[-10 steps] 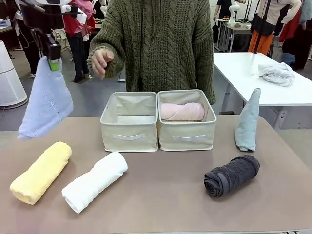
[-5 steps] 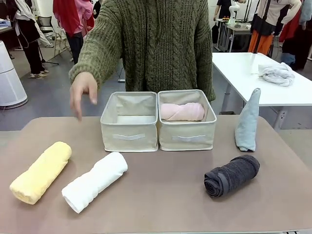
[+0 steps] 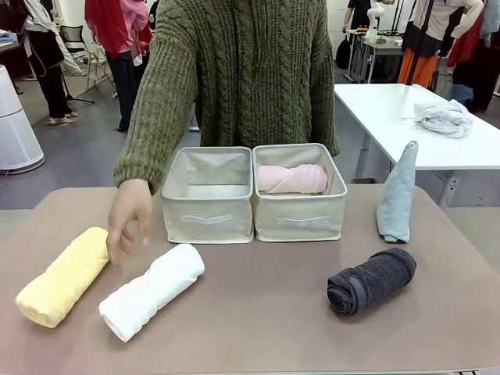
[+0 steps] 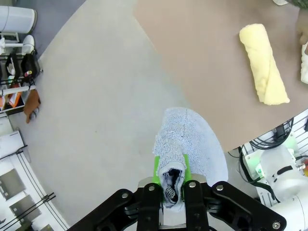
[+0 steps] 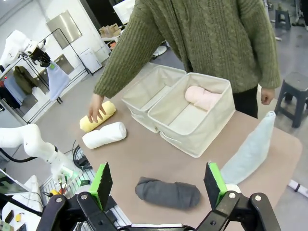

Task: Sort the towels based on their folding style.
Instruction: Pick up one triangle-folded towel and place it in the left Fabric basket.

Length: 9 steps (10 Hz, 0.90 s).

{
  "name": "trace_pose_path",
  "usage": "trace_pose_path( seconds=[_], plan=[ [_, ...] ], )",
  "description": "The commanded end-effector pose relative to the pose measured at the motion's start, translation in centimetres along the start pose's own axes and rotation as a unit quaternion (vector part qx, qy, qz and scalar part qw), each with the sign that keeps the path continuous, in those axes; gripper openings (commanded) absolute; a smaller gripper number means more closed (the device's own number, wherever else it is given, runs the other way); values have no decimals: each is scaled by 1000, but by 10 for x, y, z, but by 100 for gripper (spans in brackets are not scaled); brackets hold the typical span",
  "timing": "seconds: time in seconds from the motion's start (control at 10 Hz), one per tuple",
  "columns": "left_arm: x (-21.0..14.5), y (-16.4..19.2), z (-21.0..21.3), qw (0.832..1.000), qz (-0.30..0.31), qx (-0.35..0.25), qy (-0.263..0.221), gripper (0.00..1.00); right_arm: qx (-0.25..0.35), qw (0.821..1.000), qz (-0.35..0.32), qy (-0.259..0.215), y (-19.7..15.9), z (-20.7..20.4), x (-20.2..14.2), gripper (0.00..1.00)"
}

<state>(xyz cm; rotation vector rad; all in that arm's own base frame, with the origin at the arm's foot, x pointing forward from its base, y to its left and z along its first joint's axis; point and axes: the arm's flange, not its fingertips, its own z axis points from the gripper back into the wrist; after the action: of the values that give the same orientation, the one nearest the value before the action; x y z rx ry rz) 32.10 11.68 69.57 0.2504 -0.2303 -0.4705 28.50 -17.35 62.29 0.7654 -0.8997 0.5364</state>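
Left gripper (image 4: 173,191) clamped on lavender-blue cone towel (image 4: 190,144); right gripper (image 5: 159,182) jaws apart, I note.
Person's hand (image 3: 129,220) hovers by white roll (image 3: 58,281), left of the bins (image 3: 207,228).

Bright, even indoor light with soft faint shadows; sharp frames, wrist views bowed at the edges

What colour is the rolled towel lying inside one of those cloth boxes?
Pale pink. The rolled towel lies in the right bin, clearest in the front view.
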Motion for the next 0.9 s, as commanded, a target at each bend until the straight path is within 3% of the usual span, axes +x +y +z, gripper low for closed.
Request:
trace_pose_path(
  seconds=[0.0, 0.8],
  plan=[
    [-4, 7, 0, 1000, 8, 11, 1, 15, 9, 1000, 8, -13, -1, -2, 1, 100],
    [4, 10, -4, 1000, 14, 10, 4, 15, 9, 1000, 8, -13, -1, -2, 1, 100]
  ],
)
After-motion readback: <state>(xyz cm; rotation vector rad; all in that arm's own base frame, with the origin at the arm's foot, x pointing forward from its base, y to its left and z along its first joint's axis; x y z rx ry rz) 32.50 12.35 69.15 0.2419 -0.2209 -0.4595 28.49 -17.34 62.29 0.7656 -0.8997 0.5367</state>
